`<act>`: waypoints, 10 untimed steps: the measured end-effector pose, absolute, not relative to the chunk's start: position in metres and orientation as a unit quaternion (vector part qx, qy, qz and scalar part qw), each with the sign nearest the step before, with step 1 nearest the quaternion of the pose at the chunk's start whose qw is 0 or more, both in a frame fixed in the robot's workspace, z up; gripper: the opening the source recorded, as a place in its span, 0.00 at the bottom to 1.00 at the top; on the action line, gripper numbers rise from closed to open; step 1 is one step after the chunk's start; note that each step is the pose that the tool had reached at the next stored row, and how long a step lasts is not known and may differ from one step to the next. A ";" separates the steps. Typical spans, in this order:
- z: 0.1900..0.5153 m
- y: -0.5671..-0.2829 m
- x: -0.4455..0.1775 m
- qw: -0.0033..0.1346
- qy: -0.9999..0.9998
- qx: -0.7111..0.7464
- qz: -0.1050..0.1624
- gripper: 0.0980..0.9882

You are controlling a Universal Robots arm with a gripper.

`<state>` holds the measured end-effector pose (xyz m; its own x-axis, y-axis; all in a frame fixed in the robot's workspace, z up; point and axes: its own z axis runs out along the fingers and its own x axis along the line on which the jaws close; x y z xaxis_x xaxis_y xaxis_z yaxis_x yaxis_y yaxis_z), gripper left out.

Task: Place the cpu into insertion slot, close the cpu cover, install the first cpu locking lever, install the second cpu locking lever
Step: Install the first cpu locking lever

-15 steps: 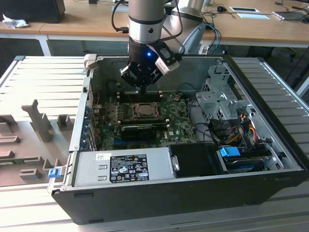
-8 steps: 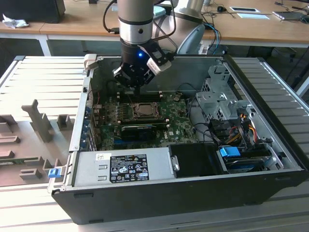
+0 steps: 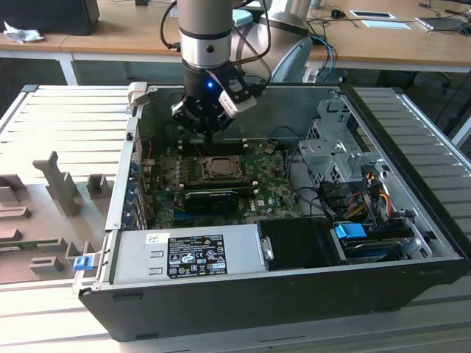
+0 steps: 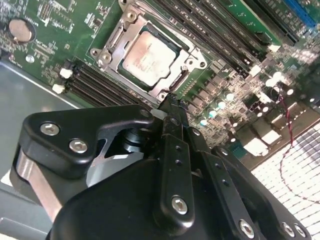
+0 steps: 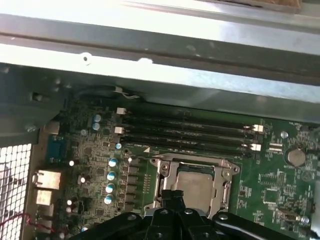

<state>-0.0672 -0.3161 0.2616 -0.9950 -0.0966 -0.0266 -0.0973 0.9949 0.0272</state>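
The cpu [image 4: 147, 55], a pale silvery square chip, lies flat in the motherboard socket, also in the exterior view [image 3: 218, 168] and the first wrist view [image 5: 192, 185]. The cpu cover [image 4: 114, 41], a dull silver frame, lies down around it, so the insertion slot underneath is hidden. My gripper [image 4: 170, 106] hangs just above the socket's edge with its black fingers together and nothing between them. It shows in the exterior view [image 3: 211, 138] over the back of the socket. A thin lever wire [image 5: 200, 158] runs along one socket side; I cannot tell whether it is latched.
Black memory slots [image 5: 185, 132] run beside the socket. A long black expansion card [image 3: 213, 197] lies in front of it. The power supply [image 3: 188, 250], a drive cage [image 3: 335, 151] and the case's back wall [image 5: 150, 75] enclose the board.
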 end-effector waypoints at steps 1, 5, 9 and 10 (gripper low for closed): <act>0.261 -0.316 -0.068 0.013 0.999 -0.045 0.014 0.01; 0.261 -0.316 -0.079 0.013 0.999 -0.044 0.014 0.01; 0.261 -0.316 -0.099 0.014 0.999 -0.044 0.014 0.01; 0.261 -0.316 -0.102 0.014 0.999 -0.044 0.014 0.01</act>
<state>-0.1022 -0.3160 0.2608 -0.9957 -0.0882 -0.0294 -0.0890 0.9957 0.0271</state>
